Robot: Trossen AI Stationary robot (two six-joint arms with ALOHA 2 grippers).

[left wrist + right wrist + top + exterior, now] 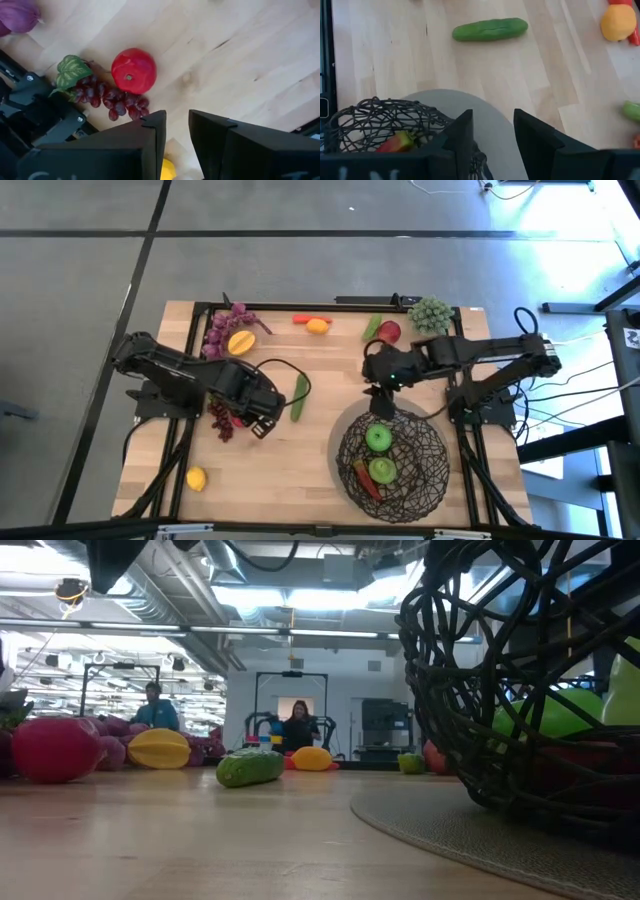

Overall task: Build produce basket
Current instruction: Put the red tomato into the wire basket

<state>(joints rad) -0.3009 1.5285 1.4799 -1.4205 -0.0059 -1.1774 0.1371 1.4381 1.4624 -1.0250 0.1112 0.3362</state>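
Observation:
The basket [392,462], dark woven wire, stands on a round grey mat [487,112] at the near right. It holds two green apples [378,438] and a red chili [366,482]. My right gripper [380,408] hangs open over the basket's far rim [385,112], with nothing between its fingers. My left gripper [256,418] points down, open by a narrow gap and with nothing in it, above the table beside red grapes [107,95] and a red apple [133,70]. A green cucumber [299,397] lies between the two arms.
Along the far edge lie purple onions [226,330], a yellow fruit [241,342], an orange fruit [317,325], a green piece [372,327], a red apple [389,332] and green grapes [430,313]. A lemon [196,478] sits near left. People stand in the room behind.

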